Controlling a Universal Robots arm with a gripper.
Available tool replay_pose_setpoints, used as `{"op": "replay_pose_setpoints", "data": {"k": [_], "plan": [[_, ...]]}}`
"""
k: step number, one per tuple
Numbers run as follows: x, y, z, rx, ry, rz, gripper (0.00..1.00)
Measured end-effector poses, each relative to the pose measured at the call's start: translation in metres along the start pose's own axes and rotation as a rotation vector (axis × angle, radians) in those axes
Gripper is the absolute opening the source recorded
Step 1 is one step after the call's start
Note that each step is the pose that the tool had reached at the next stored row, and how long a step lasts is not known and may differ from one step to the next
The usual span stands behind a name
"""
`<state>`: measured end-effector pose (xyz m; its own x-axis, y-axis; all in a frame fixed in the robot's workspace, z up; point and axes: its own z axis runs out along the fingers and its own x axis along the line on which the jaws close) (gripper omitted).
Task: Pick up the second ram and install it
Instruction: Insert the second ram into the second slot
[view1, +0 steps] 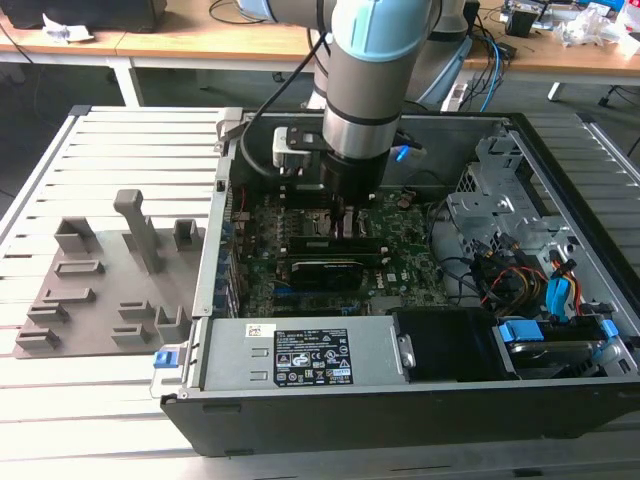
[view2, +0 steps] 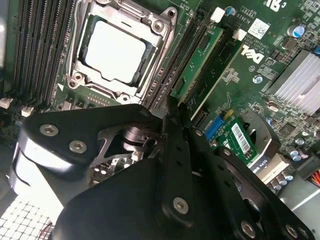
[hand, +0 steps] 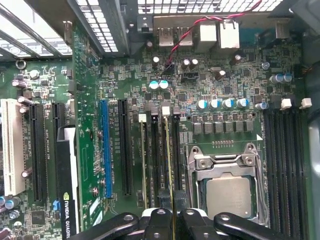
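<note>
Because the module must enter its slot edge-on, we find the black two-fingered pincer (hand: 172, 217) drawn narrow and closed on the top edge of the second ram, a long thin green circuit-board stick (hand: 171, 160). The stick stands upright in the slot just beside the square metal CPU socket (hand: 227, 192). We judge it guided into the slot, but full seating cannot be confirmed. In the second wrist view the second ram (view2: 200, 62) shows its green face running away from the fingertips. A neighbouring memory stick (hand: 144, 160) occupies a slot farther from the socket.

In the exterior view the arm reaches straight down into the open black computer case (view1: 400, 415), holding the pincer (view1: 345, 215) over the large green motherboard (view1: 400, 270). The vertical approach keeps the load in line with the slot.

The case lies on a slatted grey metal table (view1: 120, 400). At nine o'clock from the case, on the exterior view's left, sits the grey plastic holder tray (view1: 90, 300). At twelve o'clock, wooden desks (view1: 200, 45) carry cables.
</note>
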<state>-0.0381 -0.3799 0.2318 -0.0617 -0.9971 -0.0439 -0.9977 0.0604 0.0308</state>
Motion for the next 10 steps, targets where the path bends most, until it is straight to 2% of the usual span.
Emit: {"op": "replay_pose_setpoints", "data": {"k": [6, 10], "plan": [[0.0002, -0.0001, 0.0020, 0.0000, -0.0006, 0.000, 0.13], [0.0001, 0.0004, 0.0004, 0.0011, -0.0008, 0.000, 0.13]]}}
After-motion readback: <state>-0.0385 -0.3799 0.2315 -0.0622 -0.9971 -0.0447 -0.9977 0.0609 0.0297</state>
